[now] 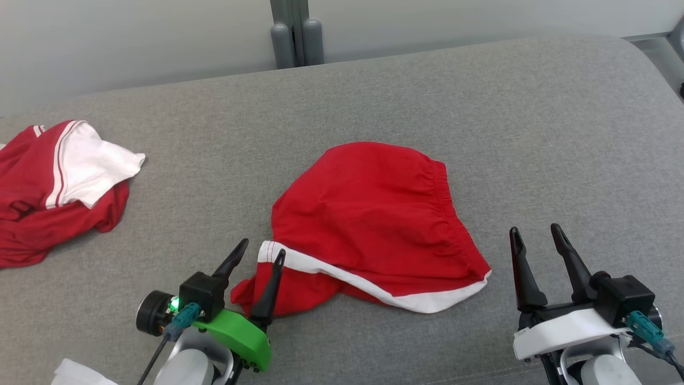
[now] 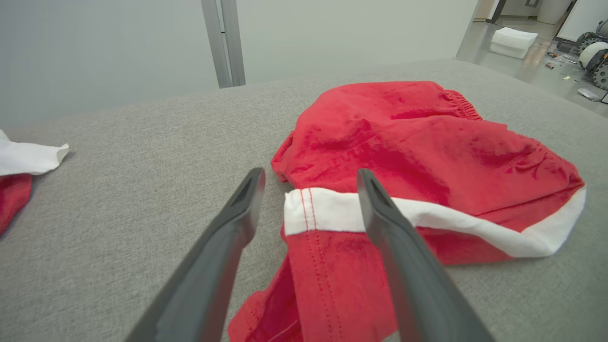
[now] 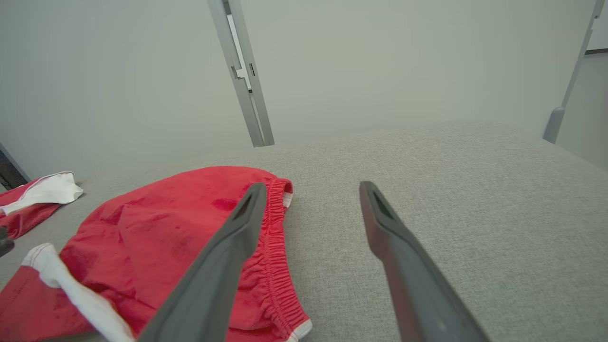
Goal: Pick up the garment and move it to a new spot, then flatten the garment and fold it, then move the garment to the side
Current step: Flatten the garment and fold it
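Now red shorts with white hem trim and elastic waistband (image 1: 368, 224) lie crumpled mid-way on the grey fabric cushion (image 1: 481, 107), between both claws. Left gripper (image 1: 263, 247) spread wide, nothing pinched, one prong over the shorts' near-left corner; left wrist view shows the white hem corner lying between its fingers (image 2: 228, 237), plus bare floor with a white block (image 2: 513, 42) far off. Right gripper (image 1: 535, 230) spread too, empty, near the hem's right end; right wrist view shows the gathered waistband beside one finger (image 3: 223, 266). Second red-and-white garment (image 1: 59, 187) bunched at the cushion's left, well apart
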Robot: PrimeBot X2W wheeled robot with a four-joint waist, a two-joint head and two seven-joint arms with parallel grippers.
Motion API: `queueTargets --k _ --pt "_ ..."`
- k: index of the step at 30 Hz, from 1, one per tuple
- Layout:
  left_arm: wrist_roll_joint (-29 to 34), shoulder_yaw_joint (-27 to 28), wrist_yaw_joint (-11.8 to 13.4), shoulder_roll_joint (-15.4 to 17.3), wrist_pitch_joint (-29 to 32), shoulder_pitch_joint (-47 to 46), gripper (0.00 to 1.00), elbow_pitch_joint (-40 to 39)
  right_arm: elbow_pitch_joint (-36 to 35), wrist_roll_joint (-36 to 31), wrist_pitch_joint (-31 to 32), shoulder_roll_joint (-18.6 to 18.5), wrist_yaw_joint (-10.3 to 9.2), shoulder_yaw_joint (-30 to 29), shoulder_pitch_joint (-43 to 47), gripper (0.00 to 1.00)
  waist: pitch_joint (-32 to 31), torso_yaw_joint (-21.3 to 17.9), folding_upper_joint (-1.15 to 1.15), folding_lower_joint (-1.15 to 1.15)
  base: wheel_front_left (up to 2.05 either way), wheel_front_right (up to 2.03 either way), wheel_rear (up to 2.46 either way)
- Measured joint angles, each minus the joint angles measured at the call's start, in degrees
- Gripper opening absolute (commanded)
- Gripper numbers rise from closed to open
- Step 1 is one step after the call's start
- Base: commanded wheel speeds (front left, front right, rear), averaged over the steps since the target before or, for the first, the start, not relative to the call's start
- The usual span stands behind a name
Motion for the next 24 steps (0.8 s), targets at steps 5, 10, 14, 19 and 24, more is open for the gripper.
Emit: queueTargets --k 5,10,14,19,24 --pt "-0.4 0.0 -0.4 0.2 0.0 -2.3 1.0 4.7 0.5 0.2 0.0 0.0 0.0 0.3 0.0 1.0 0.2 -1.5 0.0 0.0 0.0 0.0 0.0" --pt "-2.1 -1.2 -0.6 0.0 0.0 -3.8 0.34 9.2 0.6 0.3 0.0 0.0 0.0 0.1 -0.1 1.0 0.7 -2.9 0.0 0.0 0.0 0.0 0.0" --pt "-3.3 -1.7 -0.6 -0.3 0.0 -4.4 0.0 10.7 0.5 0.4 0.0 0.0 0.0 -0.3 -0.1 1.0 1.0 -3.0 0.0 0.0 0.0 0.0 0.0" --pt "-3.3 -2.0 -0.7 -0.3 0.0 -4.8 0.0 6.4 0.1 0.3 0.0 0.2 0.0 -0.9 0.0 1.0 0.9 -2.1 0.0 0.0 0.0 0.0 0.0" --pt "-2.9 -2.5 -0.7 0.1 0.0 -0.2 0.0 0.4 0.0 0.2 0.0 0.4 0.0 -1.0 0.9 1.0 0.4 -0.5 0.0 0.0 0.0 0.0 0.0"
